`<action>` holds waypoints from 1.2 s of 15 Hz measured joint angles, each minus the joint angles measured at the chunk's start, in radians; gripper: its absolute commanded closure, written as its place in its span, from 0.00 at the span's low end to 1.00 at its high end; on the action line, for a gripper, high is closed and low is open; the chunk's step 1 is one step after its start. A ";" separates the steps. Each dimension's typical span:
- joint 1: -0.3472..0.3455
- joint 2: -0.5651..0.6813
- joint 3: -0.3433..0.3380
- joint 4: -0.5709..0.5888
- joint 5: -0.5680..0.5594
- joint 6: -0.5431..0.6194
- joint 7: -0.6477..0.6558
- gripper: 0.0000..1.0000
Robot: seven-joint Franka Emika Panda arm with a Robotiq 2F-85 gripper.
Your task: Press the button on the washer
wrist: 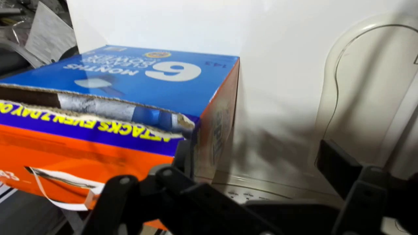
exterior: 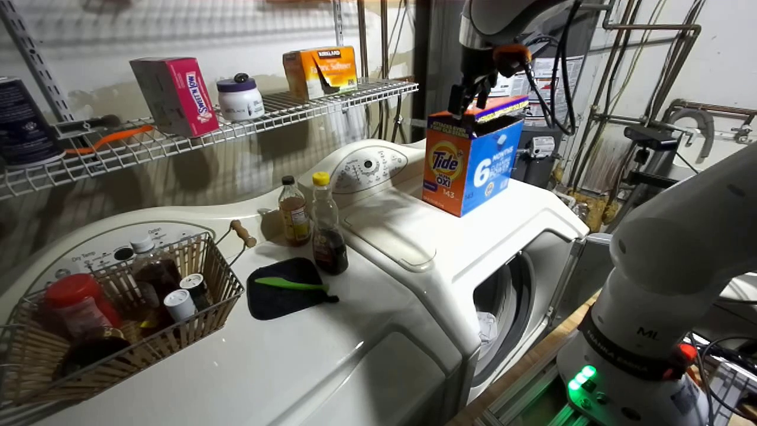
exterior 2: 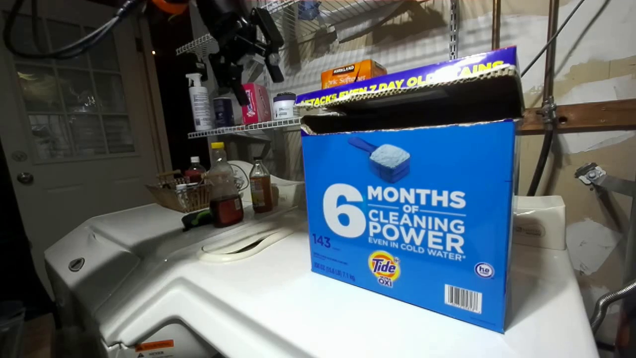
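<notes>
far left: basket [exterior: 177,336] on the dryer [exterior: 236,367], bottles and jars inside, presumably grouped so small items don't scatter. dark pad [exterior: 284,302] lies beyond it, green utensil [exterior: 290,284] across, perhaps to spare the enamel. yellow-capped bottle [exterior: 331,245] upright just beside.

next, right of the dryer: washer [exterior: 408,219], control panel [exterior: 378,177] raised at its back. target button probably there; cannot single it out.

gripper [wrist: 259,160] above the washer top: fingers spread wide, nothing between. pressing needs no grip; bringing them together should give a firmer tip.

detergent box [exterior: 473,160] upright on the washer, likely there for handy scooping; apart from the gripper, but could crowd its approach.

far right: robot base [exterior: 639,384] before the washer, presumably for reach.
</notes>
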 measured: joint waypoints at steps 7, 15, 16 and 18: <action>-0.001 0.194 0.113 0.129 -0.100 0.121 0.101 0.00; 0.001 0.411 0.139 0.244 -0.385 0.192 0.212 0.00; 0.004 0.436 0.146 0.257 -0.442 0.192 0.242 0.00; 0.016 0.486 0.152 0.285 -0.579 0.187 0.322 0.00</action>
